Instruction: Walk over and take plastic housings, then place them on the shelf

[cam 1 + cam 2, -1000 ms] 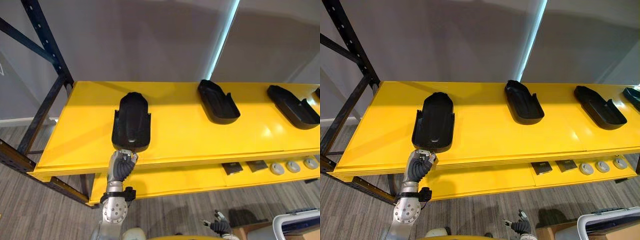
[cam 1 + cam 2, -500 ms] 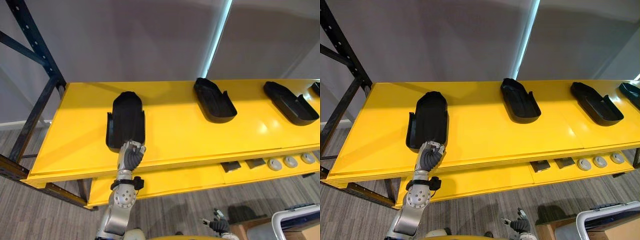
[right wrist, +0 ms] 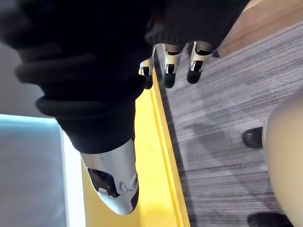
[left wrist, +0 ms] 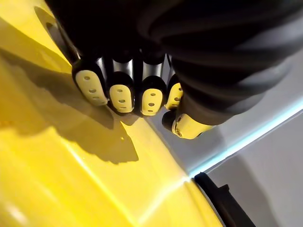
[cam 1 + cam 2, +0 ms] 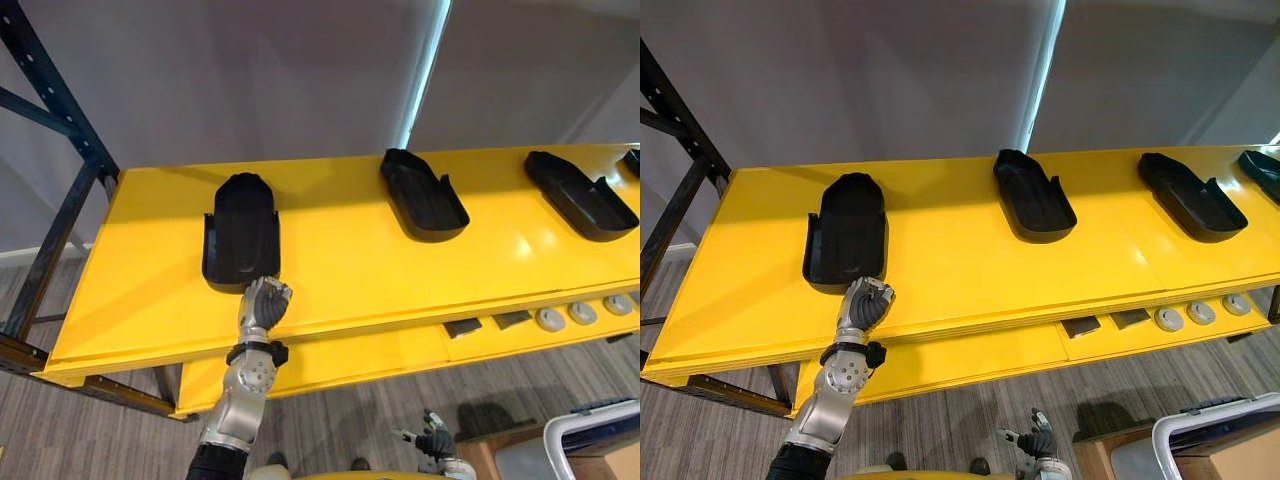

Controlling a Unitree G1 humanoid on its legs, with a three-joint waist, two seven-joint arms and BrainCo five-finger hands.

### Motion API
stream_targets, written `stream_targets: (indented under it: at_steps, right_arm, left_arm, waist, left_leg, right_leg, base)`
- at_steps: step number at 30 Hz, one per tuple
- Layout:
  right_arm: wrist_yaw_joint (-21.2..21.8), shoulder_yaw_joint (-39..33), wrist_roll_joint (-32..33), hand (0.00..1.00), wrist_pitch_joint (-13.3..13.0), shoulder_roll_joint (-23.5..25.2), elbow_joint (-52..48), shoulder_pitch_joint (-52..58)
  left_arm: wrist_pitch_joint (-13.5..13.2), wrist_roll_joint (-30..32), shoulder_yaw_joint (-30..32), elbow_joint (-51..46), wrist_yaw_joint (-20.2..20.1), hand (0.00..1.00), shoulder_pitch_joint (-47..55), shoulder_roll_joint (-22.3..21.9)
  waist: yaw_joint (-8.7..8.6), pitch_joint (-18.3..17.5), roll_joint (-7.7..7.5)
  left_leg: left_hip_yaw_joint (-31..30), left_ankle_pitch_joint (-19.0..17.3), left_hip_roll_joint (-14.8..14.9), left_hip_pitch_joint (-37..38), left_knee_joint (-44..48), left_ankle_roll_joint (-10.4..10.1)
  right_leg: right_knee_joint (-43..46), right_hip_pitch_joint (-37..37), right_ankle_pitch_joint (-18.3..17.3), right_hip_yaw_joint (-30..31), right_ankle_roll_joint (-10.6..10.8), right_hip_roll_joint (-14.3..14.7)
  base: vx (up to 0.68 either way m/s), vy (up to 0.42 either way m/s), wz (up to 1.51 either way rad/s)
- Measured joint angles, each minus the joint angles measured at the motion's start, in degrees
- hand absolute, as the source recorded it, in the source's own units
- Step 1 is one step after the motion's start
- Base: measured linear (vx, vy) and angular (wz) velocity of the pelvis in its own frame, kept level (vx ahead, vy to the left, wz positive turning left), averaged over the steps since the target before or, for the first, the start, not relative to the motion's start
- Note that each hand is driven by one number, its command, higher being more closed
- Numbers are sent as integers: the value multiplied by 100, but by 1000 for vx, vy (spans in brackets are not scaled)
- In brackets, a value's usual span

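Left hand (image 5: pixel 263 302), curled on nothing, sits just below the leftmost housing (image 5: pixel 241 232), left of frame centre; a careless lift could knock it askew on the shelf (image 5: pixel 345 262).

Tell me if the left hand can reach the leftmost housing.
Probably yes: the left hand sits right by the leftmost housing's near end, and nothing stands between them on the yellow shelf.

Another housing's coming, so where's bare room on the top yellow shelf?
Widest bare patch: between the leftmost housing and the middle housing. A narrower one between middle housing and right housing. Crowded at the right end of the shelf; the left hand sits by the leftmost housing.
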Motion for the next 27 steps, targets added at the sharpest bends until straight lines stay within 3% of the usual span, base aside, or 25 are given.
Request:
stream_targets:
  at_steps: [10,27]
  right_arm:
    - [27,-34,-14,0,60,-20,105,-43]
    - [96,-42,-144,0,65,-48,470,-271]
  left_arm:
    - [-25,-1,49,350,15,100,-277,120]
    - [-12,-28,283,965,89,100,-859,481]
  waist:
    - [-22,-9,7]
    - [-165,-18,-17]
  left_leg:
    - [-24,612,-129,368,-996,34]
    - [-128,625,-264,365,-1040,59]
  right_leg:
    - [-182,-12,154,-29,22,-24]
    - [-429,125,213,-88,91,-112]
  base:
    - [-48,0,3]
    - [3,4,2]
